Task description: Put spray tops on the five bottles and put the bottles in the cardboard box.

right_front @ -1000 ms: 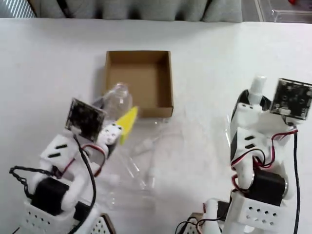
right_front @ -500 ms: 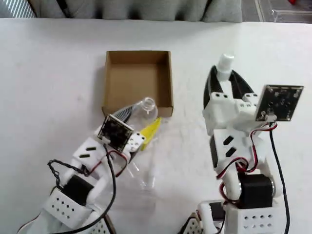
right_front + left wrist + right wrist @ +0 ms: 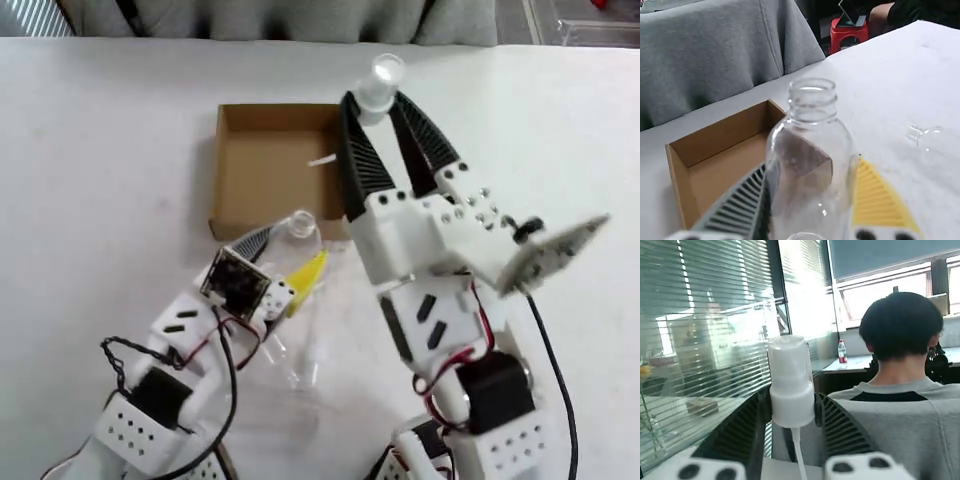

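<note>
On the white table (image 3: 100, 150), the cardboard box (image 3: 270, 170) sits open, left of centre. Just near of it, the left pincer (image 3: 295, 245) grips an uncapped clear bottle (image 3: 810, 165). The right pincer (image 3: 377, 105), raised over the box's far right corner, pinches a white spray top (image 3: 790, 385)
</note>
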`<act>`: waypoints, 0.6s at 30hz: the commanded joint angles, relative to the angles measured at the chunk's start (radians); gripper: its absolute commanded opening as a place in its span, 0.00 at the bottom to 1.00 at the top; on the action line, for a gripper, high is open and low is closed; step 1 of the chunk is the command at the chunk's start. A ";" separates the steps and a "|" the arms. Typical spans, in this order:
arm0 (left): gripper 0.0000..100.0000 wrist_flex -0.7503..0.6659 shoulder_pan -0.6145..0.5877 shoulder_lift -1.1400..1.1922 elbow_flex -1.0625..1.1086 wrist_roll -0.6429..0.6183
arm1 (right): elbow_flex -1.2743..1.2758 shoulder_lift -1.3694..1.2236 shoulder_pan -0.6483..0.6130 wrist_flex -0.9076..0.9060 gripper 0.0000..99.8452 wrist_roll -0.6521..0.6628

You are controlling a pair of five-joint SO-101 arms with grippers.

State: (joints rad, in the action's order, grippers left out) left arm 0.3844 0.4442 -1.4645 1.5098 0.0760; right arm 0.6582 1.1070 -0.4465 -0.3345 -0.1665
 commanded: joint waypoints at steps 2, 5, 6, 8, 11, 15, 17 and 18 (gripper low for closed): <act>0.11 -0.025 -0.012 -0.077 0.014 -0.002 | -0.040 -0.048 -0.012 0.016 0.02 0.018; 0.11 -0.025 -0.012 -0.085 0.021 -0.002 | -0.048 -0.047 -0.012 -0.010 0.02 0.021; 0.11 -0.025 -0.012 -0.085 0.023 -0.002 | -0.049 -0.038 -0.012 -0.027 0.02 0.021; 0.11 -0.025 -0.012 -0.084 0.023 -0.002 | -0.046 -0.007 -0.015 -0.054 0.02 0.021; 0.11 -0.025 -0.012 -0.084 0.023 -0.002 | -0.046 0.054 -0.018 -0.102 0.02 0.021; 0.11 -0.025 -0.012 -0.084 0.023 -0.002 | -0.041 0.105 -0.019 -0.150 0.02 0.021; 0.11 -0.023 -0.012 -0.082 0.023 -0.002 | -0.043 0.122 -0.019 -0.156 0.02 0.021; 0.11 -0.018 -0.012 -0.082 0.023 -0.002 | -0.046 0.125 -0.021 -0.156 0.02 0.021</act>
State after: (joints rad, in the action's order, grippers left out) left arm 0.3844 0.4442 -1.5290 1.5420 0.0760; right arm 0.6567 1.2083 -0.4588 -0.4879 -0.1573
